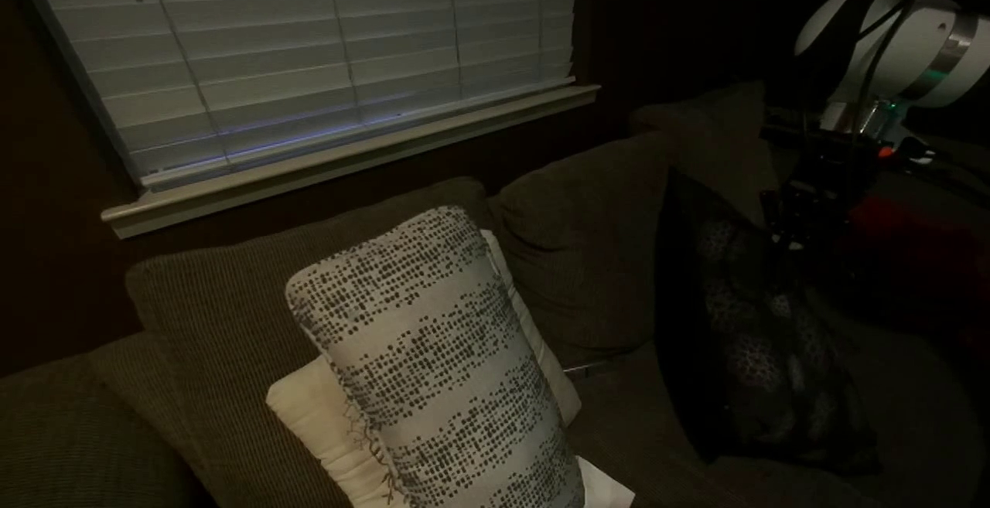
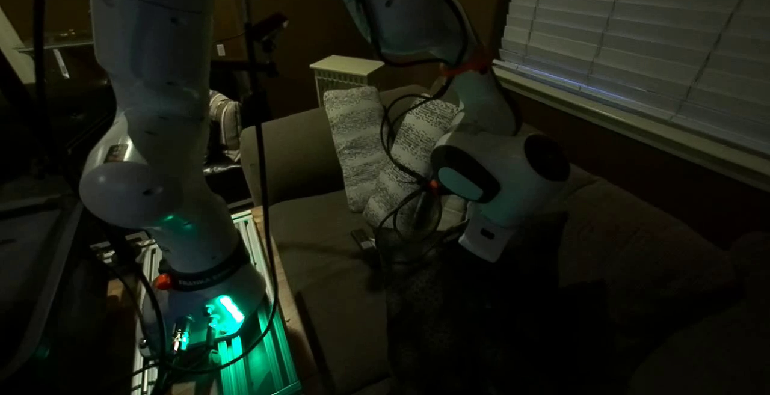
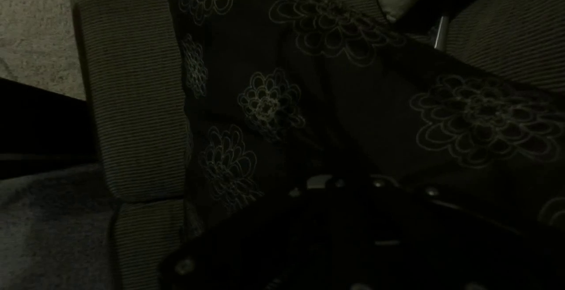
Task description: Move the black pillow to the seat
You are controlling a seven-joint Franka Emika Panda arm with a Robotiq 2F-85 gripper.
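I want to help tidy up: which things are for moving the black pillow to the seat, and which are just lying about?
For the job:
black pillow
seat
gripper

Just lying about:
two speckled pillows
cream pillow
something white, mostly hidden, so I can't name it

The seat [image 2: 337, 299] is bare along its front edge — inward, the black pillow [image 3: 357, 96] blocks passage.
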